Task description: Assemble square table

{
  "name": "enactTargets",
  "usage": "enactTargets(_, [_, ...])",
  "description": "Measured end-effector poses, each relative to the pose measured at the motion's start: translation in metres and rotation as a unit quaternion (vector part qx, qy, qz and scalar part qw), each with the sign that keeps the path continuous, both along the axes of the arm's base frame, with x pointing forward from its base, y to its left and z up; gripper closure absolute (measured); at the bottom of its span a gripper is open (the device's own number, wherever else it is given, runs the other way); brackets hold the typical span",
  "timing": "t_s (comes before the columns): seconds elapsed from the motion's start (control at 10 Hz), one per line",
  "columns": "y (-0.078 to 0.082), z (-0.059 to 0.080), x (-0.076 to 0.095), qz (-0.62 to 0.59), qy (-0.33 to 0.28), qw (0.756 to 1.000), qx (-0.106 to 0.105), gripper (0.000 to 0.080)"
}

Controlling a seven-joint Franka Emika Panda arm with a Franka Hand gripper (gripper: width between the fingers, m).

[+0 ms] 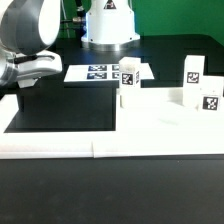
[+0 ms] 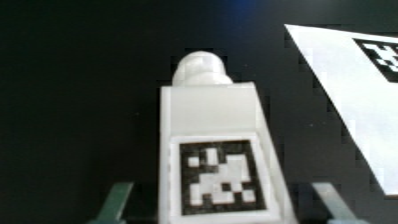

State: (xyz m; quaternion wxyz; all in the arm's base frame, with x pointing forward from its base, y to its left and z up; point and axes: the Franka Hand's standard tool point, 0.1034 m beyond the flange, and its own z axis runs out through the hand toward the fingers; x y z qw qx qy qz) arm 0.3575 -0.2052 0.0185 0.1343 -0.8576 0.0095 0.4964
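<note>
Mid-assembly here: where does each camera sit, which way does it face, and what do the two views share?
Exterior view: off the arm, looking over the low white wall at the tabletop, standing legs and marker board; the arm fills its upper left.
Wrist view: on the wrist, looking along the hand at a table leg between its fingers.
Shared: the marker board.

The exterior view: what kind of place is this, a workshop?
Probably a robot test bench. A black table carries white legs with square tags, a marker board and a green backdrop.
</note>
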Motion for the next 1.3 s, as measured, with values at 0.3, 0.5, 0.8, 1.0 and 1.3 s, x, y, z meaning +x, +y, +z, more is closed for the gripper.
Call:
enactTargets(0.3, [0.009,0.040,0.014,-0.005,-0.016,1.000,0.008,0.0511])
enactTargets(0.5, [0.010,0.034,0.010,-0.003,-0.003,1.000,0.011,0.0511])
enactTargets(0.8, [0.041,0.053,0.028,0.011,0.073,0.997,0.035,0.0511])
enactTargets(1.0, [0.067,0.082,0.045,0.019,0.124,0.992,0.033,0.0511])
enactTargets(1.3, [0.071,0.094,0.073,0.026,0.093,0.995,0.008,0.0511])
